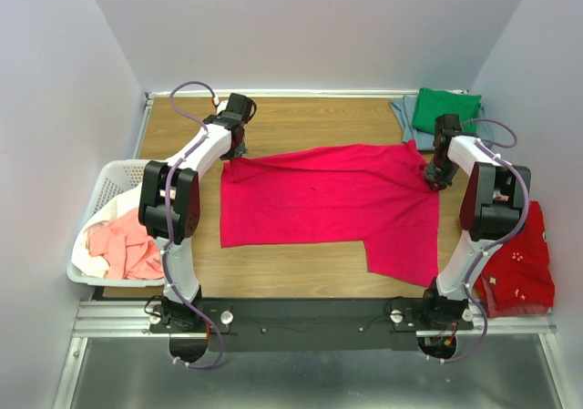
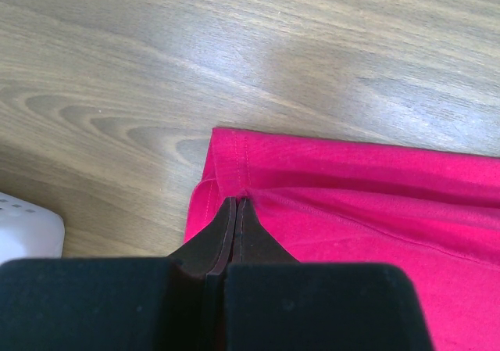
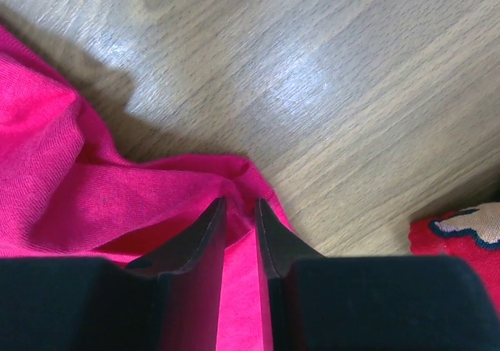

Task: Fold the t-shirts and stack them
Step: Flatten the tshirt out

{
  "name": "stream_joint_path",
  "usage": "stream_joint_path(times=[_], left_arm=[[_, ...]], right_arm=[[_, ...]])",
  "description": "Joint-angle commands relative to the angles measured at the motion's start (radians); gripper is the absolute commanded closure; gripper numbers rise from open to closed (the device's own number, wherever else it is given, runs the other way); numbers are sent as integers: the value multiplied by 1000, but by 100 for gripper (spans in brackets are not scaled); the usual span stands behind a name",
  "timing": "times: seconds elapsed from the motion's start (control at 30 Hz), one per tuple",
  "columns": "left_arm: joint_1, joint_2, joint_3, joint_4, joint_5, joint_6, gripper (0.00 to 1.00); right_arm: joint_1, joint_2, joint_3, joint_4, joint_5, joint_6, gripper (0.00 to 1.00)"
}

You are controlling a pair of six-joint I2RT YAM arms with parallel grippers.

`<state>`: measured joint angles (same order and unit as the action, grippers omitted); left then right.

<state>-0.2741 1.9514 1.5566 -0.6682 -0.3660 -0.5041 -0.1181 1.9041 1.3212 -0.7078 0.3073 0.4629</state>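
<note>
A crimson-pink t-shirt (image 1: 328, 199) lies spread flat across the middle of the wooden table, with one part reaching toward the near edge at the right. My left gripper (image 1: 232, 149) is at the shirt's far left corner, shut on the hem (image 2: 236, 200). At the shirt's right edge my right gripper (image 1: 431, 177) stands with its jaws a little apart (image 3: 238, 202). A bunched fold of the crimson cloth (image 3: 94, 187) sits between and under its tips. A green t-shirt (image 1: 444, 108) lies folded on a grey-blue one (image 1: 407, 122) at the far right corner.
A white lattice basket (image 1: 105, 186) stands at the table's left edge. It holds a salmon-pink t-shirt (image 1: 127, 245) and white cloth (image 1: 91, 261). A red patterned cloth (image 1: 519, 263) lies at the near right, beside the right arm's base. Walls close in the table on the left, right and far sides.
</note>
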Motion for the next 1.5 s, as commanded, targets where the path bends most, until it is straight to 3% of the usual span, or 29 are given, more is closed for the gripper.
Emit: stream_joint_path(times=[0.0, 0.07, 0.1, 0.43, 1.0, 1.13, 1.47], left_arm=[[7, -14, -3, 2, -22, 4, 100], [7, -14, -3, 4, -22, 3, 100], [7, -14, -4, 4, -21, 3, 100], [18, -39, 52, -24, -45, 16, 100], [93, 9, 552, -153, -114, 101, 100], [95, -17, 545, -137, -105, 122, 100], [95, -100, 474, -113, -97, 133, 100]], right_arm=[[-6, 12, 23, -10, 18, 0, 81], [-6, 16, 21, -10, 9, -1, 96], [-6, 16, 21, -10, 7, -1, 99], [-6, -75, 93, -15, 0, 0, 99], [-6, -128, 614, -113, -4, -53, 99], [-6, -126, 717, -113, -16, -84, 99], [-6, -161, 779, -114, -54, -96, 99]])
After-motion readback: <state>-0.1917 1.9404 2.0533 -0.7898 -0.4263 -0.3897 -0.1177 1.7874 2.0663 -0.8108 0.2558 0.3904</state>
